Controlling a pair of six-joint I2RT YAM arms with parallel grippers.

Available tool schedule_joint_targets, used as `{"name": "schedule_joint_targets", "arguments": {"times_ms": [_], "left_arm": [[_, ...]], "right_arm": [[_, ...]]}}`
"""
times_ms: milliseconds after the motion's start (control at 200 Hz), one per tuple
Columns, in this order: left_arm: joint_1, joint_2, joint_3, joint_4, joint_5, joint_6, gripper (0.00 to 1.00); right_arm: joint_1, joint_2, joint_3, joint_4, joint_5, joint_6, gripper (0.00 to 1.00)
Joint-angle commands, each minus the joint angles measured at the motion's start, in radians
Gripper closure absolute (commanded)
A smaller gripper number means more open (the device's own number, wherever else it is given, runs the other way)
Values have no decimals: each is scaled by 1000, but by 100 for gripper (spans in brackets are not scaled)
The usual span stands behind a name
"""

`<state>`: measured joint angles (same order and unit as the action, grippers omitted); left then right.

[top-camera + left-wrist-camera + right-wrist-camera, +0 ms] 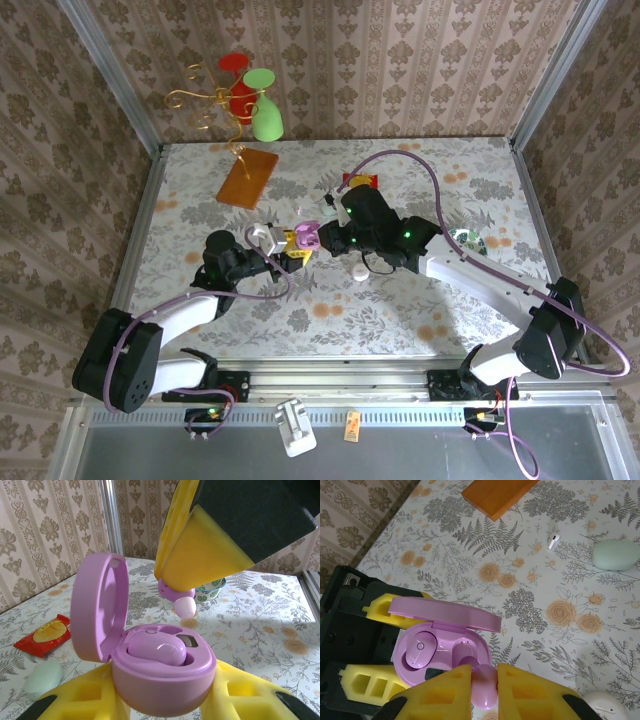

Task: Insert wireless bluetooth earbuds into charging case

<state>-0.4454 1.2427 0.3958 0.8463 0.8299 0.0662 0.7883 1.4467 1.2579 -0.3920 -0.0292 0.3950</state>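
On the flowered table, we see one open lilac charging case worked from both sides.
From the left, the left gripper clamps that case, one lilac earbud seated inside. The right gripper pinches a second earbud just above the case's edge. We count one white earbud, one mint case and one white case lying loose.

the left arm and right arm are white tubes with bulky black joints and black bases. a purple cable loops along each. the left pincer and right pincer carry blocky yellow fingers with square hollows on black mounts. a green light glows on the right wrist.
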Motion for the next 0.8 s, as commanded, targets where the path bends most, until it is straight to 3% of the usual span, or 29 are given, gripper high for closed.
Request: {"name": "schedule_joint_targets", "arguments": {"times_ms": [0,795], "left_arm": [[-4,-18,16,-10,38,20,74],[-5,-16,20,52,34,-32,74]], "right_arm": [[8,-11,21,29,19,-11,82],[21,32,-7,33,4,-45,82]]}}
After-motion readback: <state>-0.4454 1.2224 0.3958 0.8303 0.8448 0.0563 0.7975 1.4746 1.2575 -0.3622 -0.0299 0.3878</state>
